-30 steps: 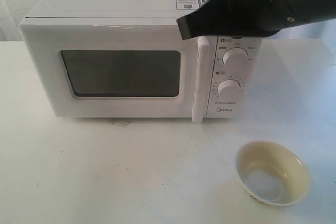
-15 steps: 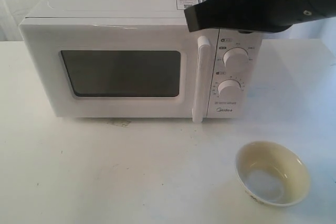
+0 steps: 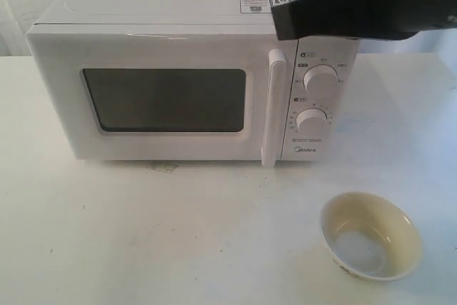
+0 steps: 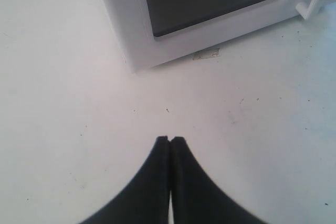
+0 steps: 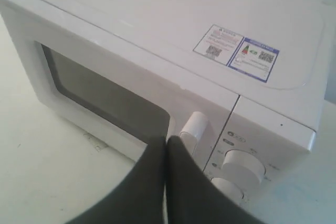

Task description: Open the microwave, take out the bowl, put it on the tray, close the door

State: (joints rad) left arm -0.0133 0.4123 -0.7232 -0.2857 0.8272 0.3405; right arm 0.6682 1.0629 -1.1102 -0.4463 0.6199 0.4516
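The microwave (image 3: 193, 91) is sitting on the white desk (image 3: 143, 233) with its door (image 3: 164, 98) lying shut, and the left gripper (image 4: 170, 141) is hanging over the bare desk in front of the microwave's left front corner, its fingers pressing together on nothing. Further right, the right gripper (image 3: 284, 23) is hovering above the microwave's top front edge, just over the door's bar handle (image 3: 274, 108), likewise pinching closed and empty. The bowl (image 3: 370, 244) is resting upright on the desk in front of the microwave's knobs (image 3: 320, 80), well apart from it.
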